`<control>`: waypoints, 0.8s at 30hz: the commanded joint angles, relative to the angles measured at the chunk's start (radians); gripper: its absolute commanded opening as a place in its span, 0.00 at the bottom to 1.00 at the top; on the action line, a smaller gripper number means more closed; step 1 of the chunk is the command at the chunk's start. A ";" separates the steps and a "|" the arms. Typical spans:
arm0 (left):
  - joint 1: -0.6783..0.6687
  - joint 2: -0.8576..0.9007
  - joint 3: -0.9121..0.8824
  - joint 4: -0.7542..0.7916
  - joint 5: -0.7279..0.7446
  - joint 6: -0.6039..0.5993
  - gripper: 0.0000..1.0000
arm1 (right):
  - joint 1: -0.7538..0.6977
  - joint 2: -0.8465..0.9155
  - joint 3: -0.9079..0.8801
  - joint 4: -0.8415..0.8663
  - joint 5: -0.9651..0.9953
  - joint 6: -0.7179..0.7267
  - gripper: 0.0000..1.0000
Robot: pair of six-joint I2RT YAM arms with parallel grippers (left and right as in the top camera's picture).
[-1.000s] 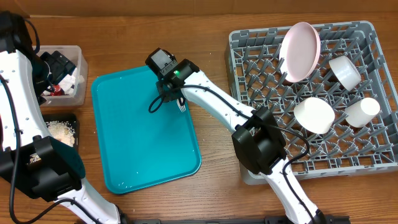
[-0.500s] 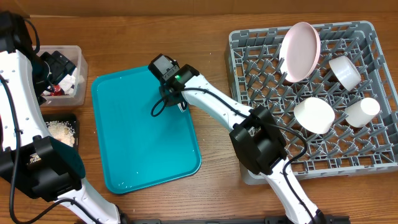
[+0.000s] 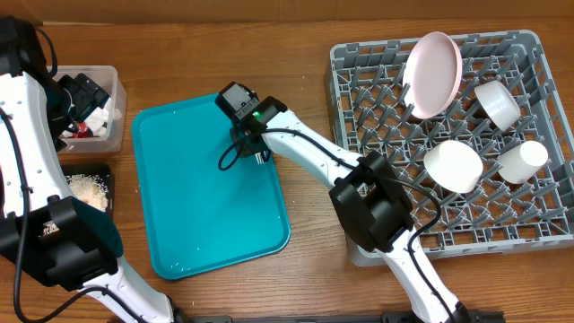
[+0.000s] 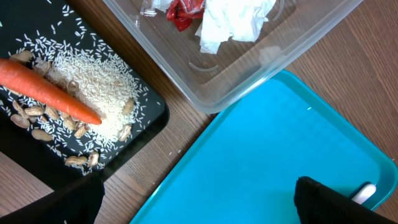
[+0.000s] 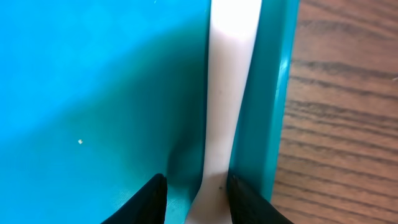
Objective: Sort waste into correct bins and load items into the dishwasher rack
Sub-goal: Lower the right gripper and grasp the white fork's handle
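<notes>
Inside the rack (image 3: pixel 475 235) sit one plate (image 3: pixel 433 72), two bowls (image 3: pixel 453 166), one cup (image 3: pixel 523 160).

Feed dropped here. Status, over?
Left tool open, empty. Right tool straddling fork handle, grip unconfirmed. Fork lies along tray rim.

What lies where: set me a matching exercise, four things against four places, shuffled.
Things:
1. carrot
2. red wrapper
3. pink plate
4. fork

Places:
a. in the grey rack
b. on the black tray
c. in the clear tub
d. on the teal tray

Pairs: 1-b, 2-c, 3-a, 4-d.
</notes>
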 commanded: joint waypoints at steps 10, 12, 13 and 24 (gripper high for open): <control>0.000 -0.021 0.014 -0.003 0.005 -0.017 1.00 | -0.003 -0.042 -0.014 -0.061 -0.031 0.010 0.50; 0.000 -0.021 0.014 -0.003 0.005 -0.017 1.00 | -0.003 -0.042 -0.014 -0.064 -0.031 0.010 0.52; 0.000 -0.021 0.014 -0.003 0.005 -0.017 1.00 | -0.003 -0.041 -0.014 -0.068 -0.031 0.010 0.52; 0.000 -0.021 0.014 -0.003 0.005 -0.017 1.00 | 0.006 -0.035 -0.042 -0.104 -0.059 0.048 0.42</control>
